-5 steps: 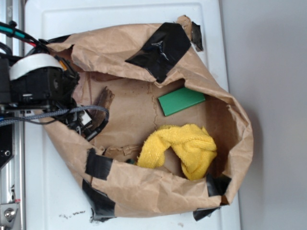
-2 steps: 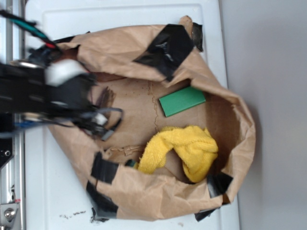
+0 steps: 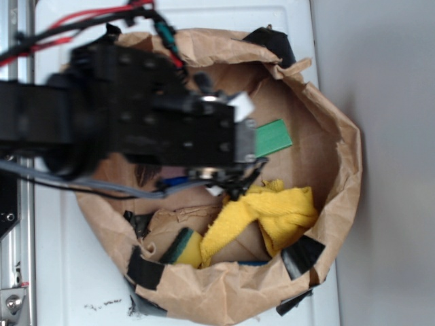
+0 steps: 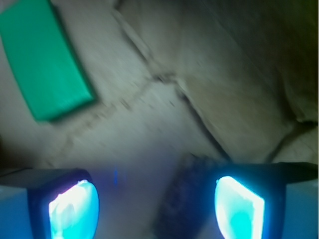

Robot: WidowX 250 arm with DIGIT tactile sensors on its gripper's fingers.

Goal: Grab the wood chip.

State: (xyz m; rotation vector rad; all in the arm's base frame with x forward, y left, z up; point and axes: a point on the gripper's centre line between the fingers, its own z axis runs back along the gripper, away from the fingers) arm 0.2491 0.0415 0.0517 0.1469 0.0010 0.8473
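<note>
White tabletop point(image 3: 61, 285) fills my exterior view, and on it sits a crumpled brown paper bag point(image 3: 340, 170) lying open, its rim patched with black tape point(image 3: 302, 255). From here the black arm point(image 3: 129, 122) reaches over the bag's left half and blurs across most of the opening, with red, green and grey cables trailing off toward the left edge. Past the arm's tip I see the green block point(image 3: 273, 137) lying flat on the paper floor, partly covered by the arm, and below it a bunched yellow cloth point(image 3: 272, 214) that touches the bag's lower wall. On my wrist feed the gripper point(image 4: 157, 206) has its two fingers spread wide apart, each pad point(image 4: 75, 209) glowing bright cyan at the bottom corners of the frame. Between them, closer to the right pad, lies the wood chip point(image 4: 187, 199): a dark, rough, blurred sliver resting on the paper, running from the lower middle up toward the right. I cannot tell whether either finger touches it; it looks to be lying free in the gap. The same green block point(image 4: 42, 64) shows at the upper left of this view, tilted and well apart from the chip, with creased brown paper and a torn seam running between them. In the exterior view the chip is partly visible just below the arm.
</note>
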